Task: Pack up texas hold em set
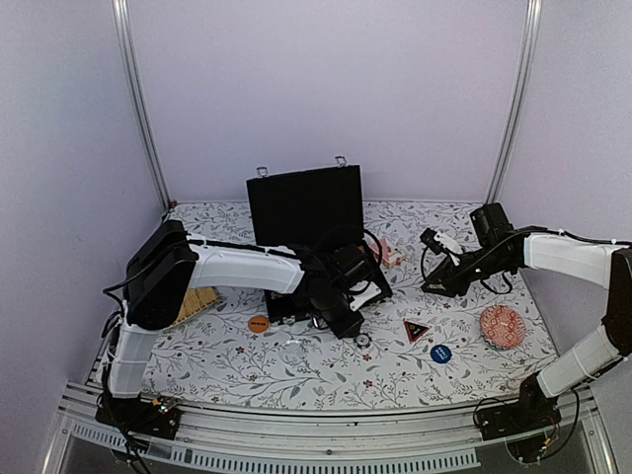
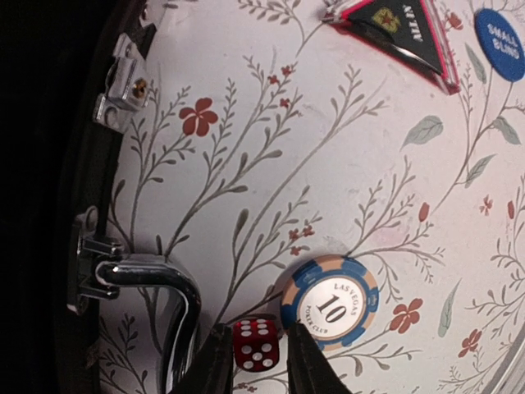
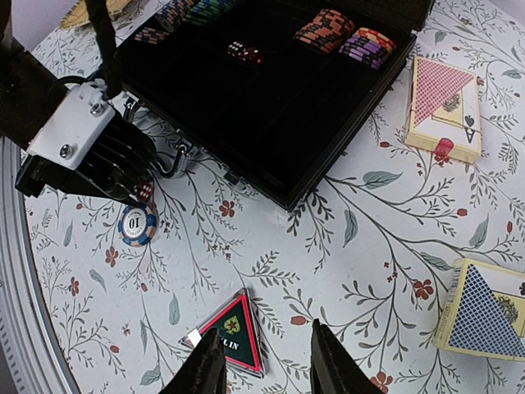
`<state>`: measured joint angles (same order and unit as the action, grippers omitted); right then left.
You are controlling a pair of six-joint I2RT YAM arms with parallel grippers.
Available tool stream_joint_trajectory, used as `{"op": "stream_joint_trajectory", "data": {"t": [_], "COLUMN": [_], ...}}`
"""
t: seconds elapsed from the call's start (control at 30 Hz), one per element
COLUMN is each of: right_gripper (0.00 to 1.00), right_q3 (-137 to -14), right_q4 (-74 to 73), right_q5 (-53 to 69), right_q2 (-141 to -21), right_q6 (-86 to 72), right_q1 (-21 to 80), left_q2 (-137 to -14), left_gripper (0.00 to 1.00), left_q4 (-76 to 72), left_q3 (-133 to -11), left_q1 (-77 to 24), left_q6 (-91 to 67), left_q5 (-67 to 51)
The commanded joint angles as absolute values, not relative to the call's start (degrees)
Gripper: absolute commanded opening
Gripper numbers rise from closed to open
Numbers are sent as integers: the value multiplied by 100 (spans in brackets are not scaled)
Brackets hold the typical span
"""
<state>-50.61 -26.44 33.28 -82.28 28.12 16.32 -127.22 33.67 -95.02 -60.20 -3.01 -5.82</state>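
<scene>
The open black case (image 1: 316,267) sits in the middle of the desk (image 1: 296,380), closer to the far edge, with its lid standing upright and its silver handle (image 2: 168,287) facing the near edge. Chip stacks (image 3: 336,33) line the far side of its tray, and most of the tray floor is bare. The left claw (image 2: 257,330) is low over the desk just in front of the handle. Its fingers (image 2: 215,365) stand narrowly apart on either side of a red die (image 2: 256,343), which lies on the cloth. Whether the pads are actually pressing the die cannot be told. A 10 chip (image 2: 330,302) lies just beside the die, on the side away from the case, so there is little room there. The right claw (image 3: 264,345) hangs above the desk on the right-hand side with its fingers partly open and nothing between them. A triangular marker (image 3: 230,332) lies below it, next to its left finger. A blue disc (image 1: 440,354) lies near the marker, towards the near edge. A red-backed deck (image 3: 443,103) lies just off the right edge of the case, and a blue-backed deck (image 3: 488,308) lies farther right. An orange disc (image 1: 259,323) lies off the case's near left corner. The red patterned bowl (image 1: 502,326) is by the right edge of the desk, and the straw tray (image 1: 195,302) is by the left edge, partly under the left arm. A broad strip of patterned cloth runs along the near edge.
</scene>
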Motion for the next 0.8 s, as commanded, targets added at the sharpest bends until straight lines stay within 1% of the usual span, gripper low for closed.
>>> {"op": "stream_joint_trajectory", "data": {"t": [0.0,0.1,0.23,0.33,0.43,0.53,0.6,0.77], "right_gripper": [37,37,37,37,37,37,37,36], "right_q3": [-5166,-5163,-5167,-5192,-5186,-5190,-5188,-5188], "right_q4": [-2637,-2637,-2661,-2680,-2689,-2693,-2698,-2698], "right_q5": [3345,3351,3356,3368,3380,3386,3385,3410], "right_q2": [-8290,-8313,-8358,-8383,-8381,-8381,-8370,-8378], "right_q6": [2863,2865,2874,2889,2883,2883,2891,2887], "right_q1": [1611,1613,1611,1610,1608,1609,1611,1608], "left_q2": [-12831,-12815,-12796,-12821,-12823,-12793,-12737,-12315], "left_gripper": [20,20,24,24,20,13,10,9], "left_q4": [3322,3348,3463,3526,3551,3562,3594,3769], "left_q3": [-9609,-9582,-9563,-9561,-9562,-9575,-9603,-9832], "left_q1": [-6026,-6031,-6033,-6031,-6026,-6031,-6032,-6023], "left_q6": [-278,-274,-270,-259,-257,-247,-246,-176], "left_q5": [-624,-588,-550,-463,-431,-447,-467,-786]}}
